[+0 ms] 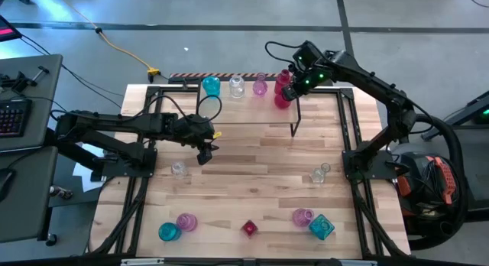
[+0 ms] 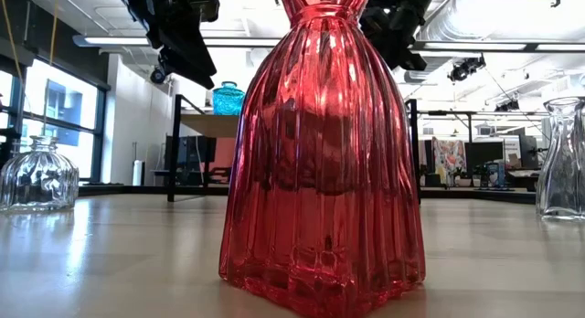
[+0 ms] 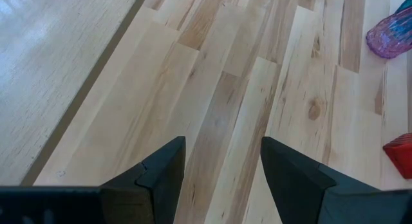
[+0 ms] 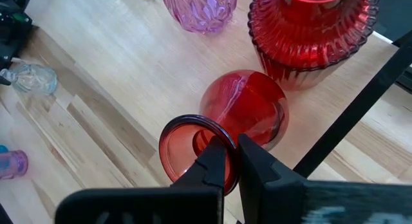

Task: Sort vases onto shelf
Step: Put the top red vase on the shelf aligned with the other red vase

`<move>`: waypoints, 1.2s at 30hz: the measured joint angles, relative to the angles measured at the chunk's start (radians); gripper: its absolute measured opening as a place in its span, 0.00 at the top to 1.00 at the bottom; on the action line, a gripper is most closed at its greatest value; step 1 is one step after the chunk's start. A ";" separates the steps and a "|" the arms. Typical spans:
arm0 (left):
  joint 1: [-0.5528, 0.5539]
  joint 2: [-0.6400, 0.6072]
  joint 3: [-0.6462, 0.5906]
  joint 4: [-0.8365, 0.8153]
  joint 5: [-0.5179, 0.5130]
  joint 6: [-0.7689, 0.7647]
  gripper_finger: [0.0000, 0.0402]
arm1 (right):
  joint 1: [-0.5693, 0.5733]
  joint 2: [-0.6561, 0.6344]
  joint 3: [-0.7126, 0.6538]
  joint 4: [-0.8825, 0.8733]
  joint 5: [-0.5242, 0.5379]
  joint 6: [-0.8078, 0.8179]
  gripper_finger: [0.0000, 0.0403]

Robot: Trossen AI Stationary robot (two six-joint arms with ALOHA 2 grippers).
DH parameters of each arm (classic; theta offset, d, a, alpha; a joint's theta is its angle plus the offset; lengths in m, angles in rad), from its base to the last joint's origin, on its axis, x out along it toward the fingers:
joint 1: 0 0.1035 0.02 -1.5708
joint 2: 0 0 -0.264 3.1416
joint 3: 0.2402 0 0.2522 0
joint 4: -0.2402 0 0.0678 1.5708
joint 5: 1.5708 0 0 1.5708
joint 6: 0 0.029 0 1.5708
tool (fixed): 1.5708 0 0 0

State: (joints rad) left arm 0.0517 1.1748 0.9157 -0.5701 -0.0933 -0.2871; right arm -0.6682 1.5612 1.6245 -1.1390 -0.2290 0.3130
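In the high view, the left gripper (image 1: 207,150) hovers left of centre, over bare table (image 1: 252,182), just below the shelf's front edge. Its left wrist view shows the two dark fingers (image 3: 161,176) spread wide apart with nothing between them, only wood planks beneath.

A clear vase (image 1: 178,170) stands just below that gripper. Along the lower edge of the frame, from left to right, sit a teal vase (image 1: 168,232), a pink vase (image 1: 186,221), a small red vase (image 1: 250,228), another pink vase (image 1: 302,217) and a faceted teal vase (image 1: 322,226). A second clear vase (image 1: 320,173) stands right of centre.

The shelf (image 1: 252,109) occupies the upper middle of the frame. On its far edge stand a teal vase (image 1: 211,86), a clear one (image 1: 237,87) and a pink one (image 1: 260,86), then a ribbed red vase (image 1: 282,98) at the right end.

The right gripper (image 1: 288,79) is at the upper right of the shelf. In the right wrist view its fingers (image 4: 215,169) are pinched shut on the rim of a round red vase (image 4: 248,111), which touches the shelf top beside the ribbed red vase (image 4: 312,31).
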 joint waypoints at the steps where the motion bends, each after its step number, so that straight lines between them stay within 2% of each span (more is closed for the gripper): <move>1: 0.000 0.000 0.000 0.000 0.000 0.000 0.52 | 0.000 0.000 0.000 0.000 0.000 0.000 1.00; 8: 0.000 0.000 0.000 0.000 0.000 -0.001 0.52 | 0.000 0.000 -0.001 0.020 -0.007 -0.008 0.98; 15: 0.000 0.000 0.000 0.000 0.000 -0.016 0.52 | 0.000 0.000 -0.001 0.025 0.001 0.012 0.85; 18: 0.000 0.000 0.000 0.000 0.000 -0.016 0.52 | -0.002 0.000 -0.001 0.025 0.011 0.019 0.83; 27: 0.000 0.000 0.000 0.000 0.000 -0.016 0.52 | -0.006 0.000 -0.001 0.049 0.064 0.019 0.82; 36: 0.000 0.000 0.000 0.000 0.000 -0.016 0.52 | -0.006 0.003 -0.001 0.082 0.069 0.019 0.82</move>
State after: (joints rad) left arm 0.0515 1.1751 0.9154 -0.5705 -0.0933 -0.3027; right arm -0.6746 1.5646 1.6238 -1.0565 -0.1601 0.3321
